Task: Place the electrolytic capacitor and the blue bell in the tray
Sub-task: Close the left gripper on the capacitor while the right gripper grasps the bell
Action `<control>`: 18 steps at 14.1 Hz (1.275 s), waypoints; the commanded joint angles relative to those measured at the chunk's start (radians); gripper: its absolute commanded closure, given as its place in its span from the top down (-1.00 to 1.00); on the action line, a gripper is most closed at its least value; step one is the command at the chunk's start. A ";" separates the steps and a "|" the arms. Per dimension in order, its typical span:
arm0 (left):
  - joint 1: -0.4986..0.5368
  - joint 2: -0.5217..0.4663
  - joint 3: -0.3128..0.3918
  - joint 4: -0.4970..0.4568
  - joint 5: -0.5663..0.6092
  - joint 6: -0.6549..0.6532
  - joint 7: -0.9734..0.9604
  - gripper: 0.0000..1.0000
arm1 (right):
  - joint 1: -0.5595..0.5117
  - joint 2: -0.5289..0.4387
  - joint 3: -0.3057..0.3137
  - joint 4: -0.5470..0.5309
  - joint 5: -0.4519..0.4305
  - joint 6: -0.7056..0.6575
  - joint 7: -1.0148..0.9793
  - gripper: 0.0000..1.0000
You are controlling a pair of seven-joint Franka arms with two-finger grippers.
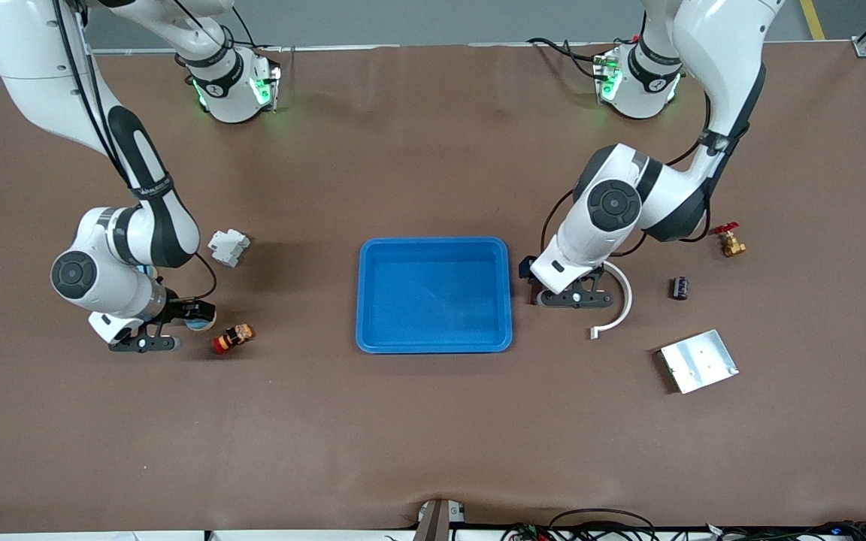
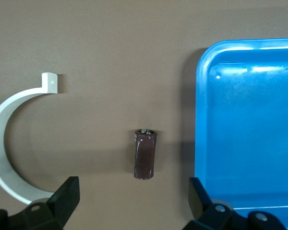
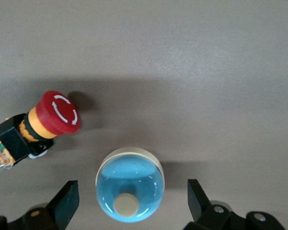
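While both grippers gape wide, we see the left gripper (image 2: 132, 199) poised over the electrolytic capacitor (image 2: 145, 154), between the white curved bracket (image 2: 9, 143) and the blue tray (image 1: 434, 294), and the right gripper (image 3: 133, 201) straddling the blue bell (image 3: 129, 185), beside a red emergency-stop button (image 3: 38, 125).

On the bench (image 1: 433, 436) there is one blue tray (image 1: 434, 294), one brown electrolytic capacitor (image 2: 145, 154) and one blue bell (image 3: 129, 190). There is also one red emergency-stop button (image 1: 233, 337), one white switch block (image 1: 228, 247), one white curved clip (image 1: 618, 302), one brass valve with a red handle (image 1: 730, 241), one small dark part (image 1: 679, 288) and one silver metal plate (image 1: 699, 361). Two robot arms stand there, each with one end effector: the left end effector (image 2: 134, 201) and the right end effector (image 3: 133, 203).
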 commanded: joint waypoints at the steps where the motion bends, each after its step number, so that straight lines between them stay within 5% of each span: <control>1: 0.002 0.017 -0.002 -0.018 0.026 0.053 -0.025 1.00 | 0.001 0.005 0.015 -0.021 0.014 0.014 0.001 1.00; 13: 0.002 0.127 -0.002 -0.031 0.192 0.185 -0.161 1.00 | -0.005 0.039 0.013 -0.020 0.013 0.058 -0.013 0.96; 16: 0.005 0.142 -0.002 -0.029 0.192 0.213 -0.178 1.00 | -0.007 0.036 0.012 -0.020 0.013 0.051 -0.013 0.23; 18: 0.005 0.147 -0.002 -0.029 0.192 0.225 -0.183 1.00 | -0.007 0.033 0.012 -0.020 0.013 0.048 -0.011 -0.02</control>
